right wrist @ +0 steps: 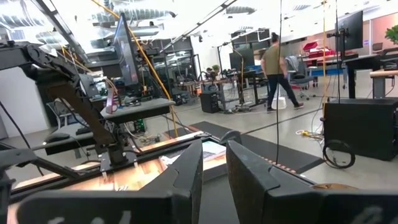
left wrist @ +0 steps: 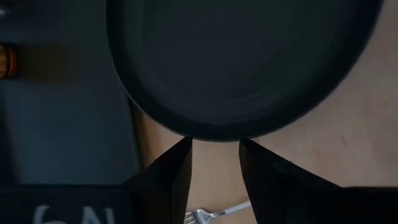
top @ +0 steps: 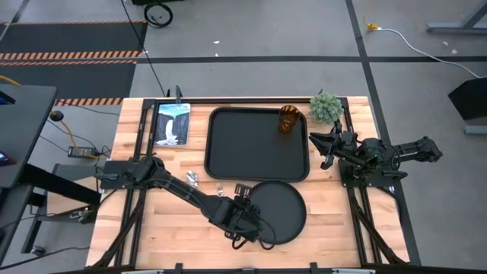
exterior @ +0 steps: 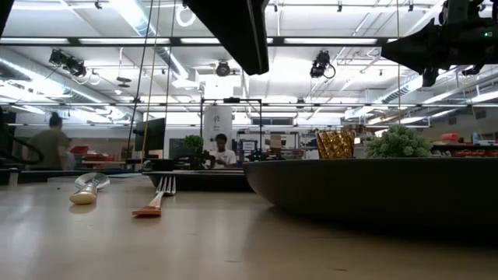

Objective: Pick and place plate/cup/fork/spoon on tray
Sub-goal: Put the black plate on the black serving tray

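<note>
The round black plate (top: pixel 280 211) lies flat on the wooden table, near its front edge and in front of the black tray (top: pixel 259 144). The amber cup (top: pixel 289 119) stands in the tray's far right corner. The spoon (top: pixel 192 178) and the fork (top: pixel 219 186) lie on the table left of the plate; the low view also shows the spoon (exterior: pixel 85 190) and the fork (exterior: pixel 156 201). My left gripper (left wrist: pixel 214 146) is partly open and hangs above the plate's left rim (left wrist: pixel 211 134), touching nothing. My right gripper (right wrist: pixel 214 163) is partly open, empty and raised beside the tray's right edge (top: pixel 307 152).
A small green potted plant (top: pixel 326 106) stands at the far right, beside the cup. A picture card (top: pixel 172 124) lies left of the tray. Bare wood (top: pixel 167 228) lies left of the plate. People show in the room behind the table.
</note>
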You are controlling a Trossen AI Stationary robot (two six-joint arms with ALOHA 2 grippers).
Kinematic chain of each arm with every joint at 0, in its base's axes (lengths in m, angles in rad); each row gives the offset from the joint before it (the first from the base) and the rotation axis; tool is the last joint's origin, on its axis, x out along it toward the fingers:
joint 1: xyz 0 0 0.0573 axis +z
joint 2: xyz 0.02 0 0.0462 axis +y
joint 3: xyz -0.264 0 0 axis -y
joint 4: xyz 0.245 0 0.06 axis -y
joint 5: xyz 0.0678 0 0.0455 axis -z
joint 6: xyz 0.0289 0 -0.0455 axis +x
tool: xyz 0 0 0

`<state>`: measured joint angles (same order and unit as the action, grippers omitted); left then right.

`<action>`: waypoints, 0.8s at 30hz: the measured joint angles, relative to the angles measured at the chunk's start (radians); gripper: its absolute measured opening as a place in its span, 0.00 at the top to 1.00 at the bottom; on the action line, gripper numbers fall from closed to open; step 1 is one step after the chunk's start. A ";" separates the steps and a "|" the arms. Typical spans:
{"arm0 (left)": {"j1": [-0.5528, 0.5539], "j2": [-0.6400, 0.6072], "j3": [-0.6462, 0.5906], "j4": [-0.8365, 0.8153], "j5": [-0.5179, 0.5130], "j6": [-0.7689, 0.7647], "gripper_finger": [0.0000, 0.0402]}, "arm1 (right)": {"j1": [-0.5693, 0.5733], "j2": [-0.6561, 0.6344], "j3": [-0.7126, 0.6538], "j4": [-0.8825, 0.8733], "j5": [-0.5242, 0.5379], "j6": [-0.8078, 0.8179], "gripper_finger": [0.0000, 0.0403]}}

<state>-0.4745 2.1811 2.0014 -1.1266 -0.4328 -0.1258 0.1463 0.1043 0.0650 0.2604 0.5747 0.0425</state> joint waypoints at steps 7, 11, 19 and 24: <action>0.001 -0.026 -0.177 0.148 0.042 0.005 0.65 | 0.000 0.000 0.000 0.000 0.000 0.000 0.81; 0.008 -0.080 -0.330 0.246 0.048 -0.042 0.65 | 0.000 0.000 0.000 0.000 0.000 0.000 0.81; 0.089 -0.190 -0.455 0.426 0.055 -0.340 0.65 | 0.000 0.000 0.000 0.000 0.000 0.000 0.81; 0.176 -0.168 -0.455 0.469 0.131 -0.705 0.65 | 0.000 0.000 0.000 0.000 0.000 0.000 0.81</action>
<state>-0.2982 2.0132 1.5467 -0.6572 -0.3017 -0.8310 0.1459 0.1043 0.0650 0.2601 0.5747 0.0425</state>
